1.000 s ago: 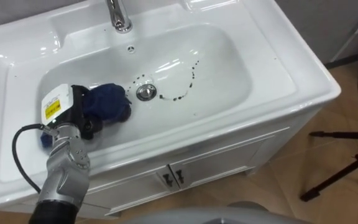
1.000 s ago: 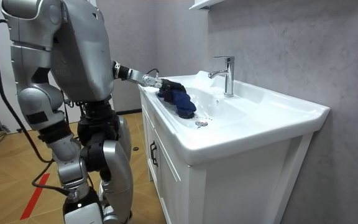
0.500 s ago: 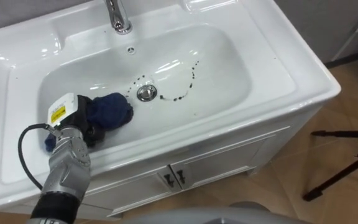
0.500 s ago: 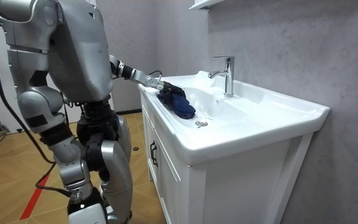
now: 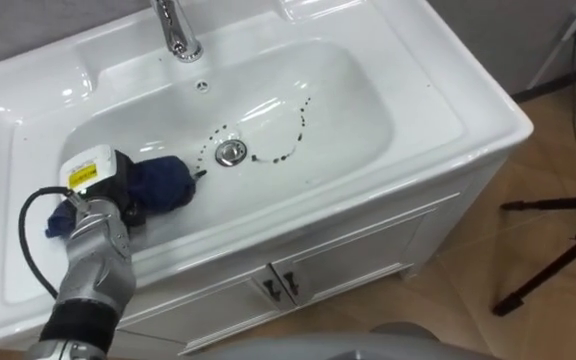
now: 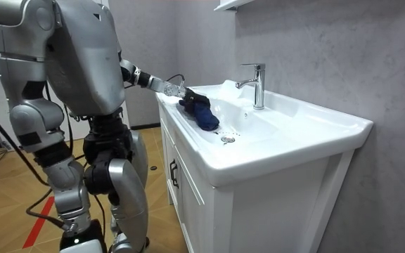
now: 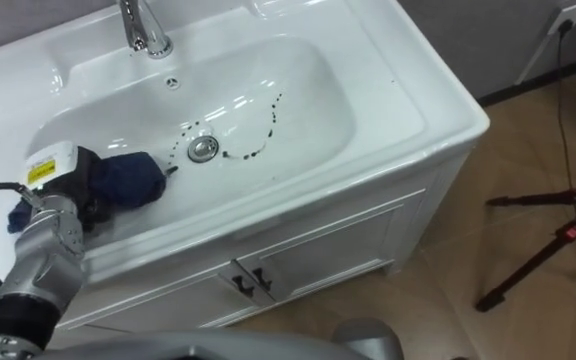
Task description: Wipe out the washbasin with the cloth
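White basin, right half marked with dark specks. Left robot hand clutches the blue cloth near the left wall.

Glossy white basin, soft blue cloth, chrome tap

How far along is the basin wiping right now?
Little looks done. The left robot hand is on a dark blue cloth at the left of the white ceramic basin, beside the round metal drain. A curved trail of dark specks right of the drain is not yet wiped.
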You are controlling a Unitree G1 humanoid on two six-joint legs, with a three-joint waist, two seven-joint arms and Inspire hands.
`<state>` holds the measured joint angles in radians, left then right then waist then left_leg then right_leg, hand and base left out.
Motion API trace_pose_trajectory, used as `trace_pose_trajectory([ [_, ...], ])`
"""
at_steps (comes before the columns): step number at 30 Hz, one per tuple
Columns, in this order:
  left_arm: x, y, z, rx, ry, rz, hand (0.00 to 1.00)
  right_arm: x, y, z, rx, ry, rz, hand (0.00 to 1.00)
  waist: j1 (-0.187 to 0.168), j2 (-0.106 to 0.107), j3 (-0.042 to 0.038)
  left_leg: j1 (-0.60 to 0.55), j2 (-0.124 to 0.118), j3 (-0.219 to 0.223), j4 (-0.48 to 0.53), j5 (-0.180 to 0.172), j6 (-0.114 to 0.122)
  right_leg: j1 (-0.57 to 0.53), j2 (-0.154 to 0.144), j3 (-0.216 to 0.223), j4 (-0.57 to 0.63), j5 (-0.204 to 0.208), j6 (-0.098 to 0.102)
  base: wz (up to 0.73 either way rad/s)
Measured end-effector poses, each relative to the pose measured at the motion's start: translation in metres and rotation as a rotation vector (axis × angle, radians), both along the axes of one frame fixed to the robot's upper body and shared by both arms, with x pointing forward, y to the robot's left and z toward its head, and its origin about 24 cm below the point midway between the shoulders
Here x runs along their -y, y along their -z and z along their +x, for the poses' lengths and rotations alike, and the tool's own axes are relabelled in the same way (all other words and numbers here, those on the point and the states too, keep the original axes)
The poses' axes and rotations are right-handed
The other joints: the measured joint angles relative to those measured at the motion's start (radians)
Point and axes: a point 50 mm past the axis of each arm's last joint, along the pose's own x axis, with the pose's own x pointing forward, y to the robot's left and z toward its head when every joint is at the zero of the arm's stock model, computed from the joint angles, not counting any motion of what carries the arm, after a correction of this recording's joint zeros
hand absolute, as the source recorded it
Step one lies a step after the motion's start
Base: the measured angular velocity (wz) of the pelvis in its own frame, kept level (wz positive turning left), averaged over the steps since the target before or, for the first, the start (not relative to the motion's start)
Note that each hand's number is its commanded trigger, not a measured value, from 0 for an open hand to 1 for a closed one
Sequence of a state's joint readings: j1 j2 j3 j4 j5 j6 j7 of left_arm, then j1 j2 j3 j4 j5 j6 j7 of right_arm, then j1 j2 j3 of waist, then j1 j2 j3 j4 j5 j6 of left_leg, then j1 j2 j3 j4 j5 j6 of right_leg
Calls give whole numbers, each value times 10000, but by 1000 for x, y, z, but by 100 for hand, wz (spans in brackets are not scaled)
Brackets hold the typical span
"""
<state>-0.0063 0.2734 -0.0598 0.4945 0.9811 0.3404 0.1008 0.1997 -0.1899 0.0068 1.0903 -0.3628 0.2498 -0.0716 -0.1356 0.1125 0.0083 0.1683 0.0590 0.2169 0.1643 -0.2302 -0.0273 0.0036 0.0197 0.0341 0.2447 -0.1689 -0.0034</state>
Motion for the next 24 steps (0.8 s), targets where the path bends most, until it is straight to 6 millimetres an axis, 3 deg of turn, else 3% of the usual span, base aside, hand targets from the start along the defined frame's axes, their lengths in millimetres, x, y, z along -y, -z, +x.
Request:
trace_pose_trajectory([
  [11, 0, 7, 4, -399, -37, 96, 100, 1, -1, -1, 70, -98, -469, 0, -274, -66, -9, 5, -3, 10, -2, 0, 1, 24, -6, -7, -11, 19, 11, 0],
  [24, 24, 15, 5, -1216, 796, -94, 100, 0, 0, 0, 125, -118, -345, 0, -689, -120, -24, 135, -3, -2, 11, -1, 2, 181, -43, -91, -38, 18, 12, 1],
])
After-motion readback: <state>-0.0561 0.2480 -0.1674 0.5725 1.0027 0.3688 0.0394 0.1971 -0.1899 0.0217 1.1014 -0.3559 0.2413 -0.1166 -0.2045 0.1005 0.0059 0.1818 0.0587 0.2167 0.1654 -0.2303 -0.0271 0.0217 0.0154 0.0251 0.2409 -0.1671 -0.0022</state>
